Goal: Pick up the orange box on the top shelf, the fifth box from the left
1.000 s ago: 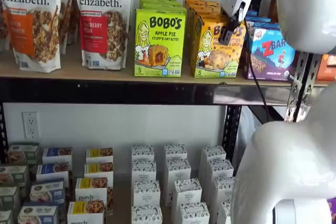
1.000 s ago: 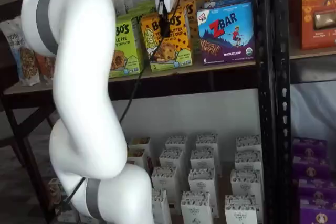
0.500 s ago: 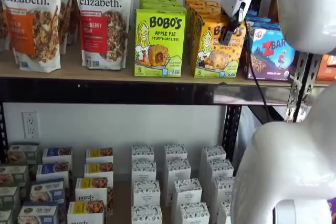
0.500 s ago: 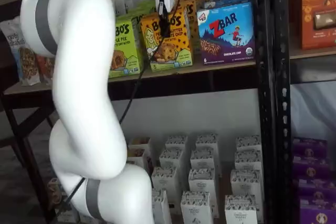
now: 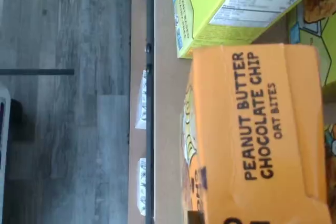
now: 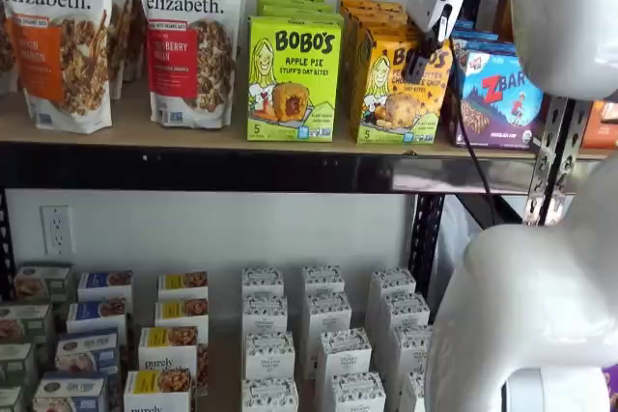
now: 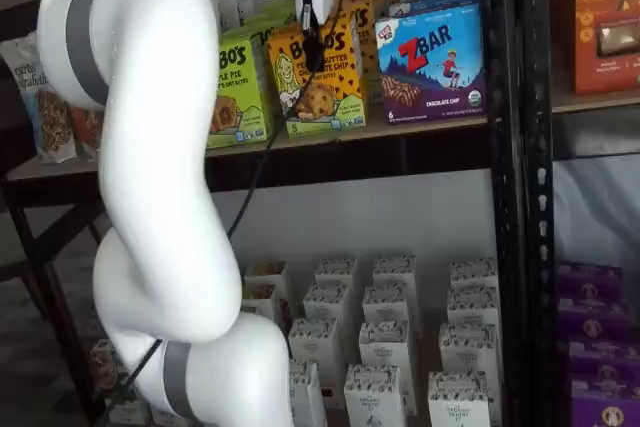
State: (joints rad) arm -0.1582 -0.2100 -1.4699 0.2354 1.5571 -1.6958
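Observation:
The orange box [image 6: 391,94] stands upright at the front of its row on the top shelf [image 6: 193,137], with like boxes behind it. In both shelf views my gripper [image 6: 417,63] reaches down onto the box's top front edge, black fingers shut on the orange box [image 7: 325,87]. A black cable hangs from the gripper [image 7: 312,47] across the carton. The wrist view shows the orange box [image 5: 257,129] close up, its top reading "PEANUT BUTTER CHOCOLATE CHIP OAT BITES", on the tan top shelf [image 5: 168,103].
A lime-green Bobo's box [image 6: 293,79] stands close on the orange box's left, a blue ZBar box [image 6: 502,94] on its right. Granola bags [image 6: 58,36] fill the shelf's left. Small white boxes [image 6: 319,335] sit on the lower shelf. A black upright [image 7: 510,197] rises right of the ZBar box.
The fingers have closed tighter on the orange box's top. The box has shifted only very slightly, and the arm has hardly moved.

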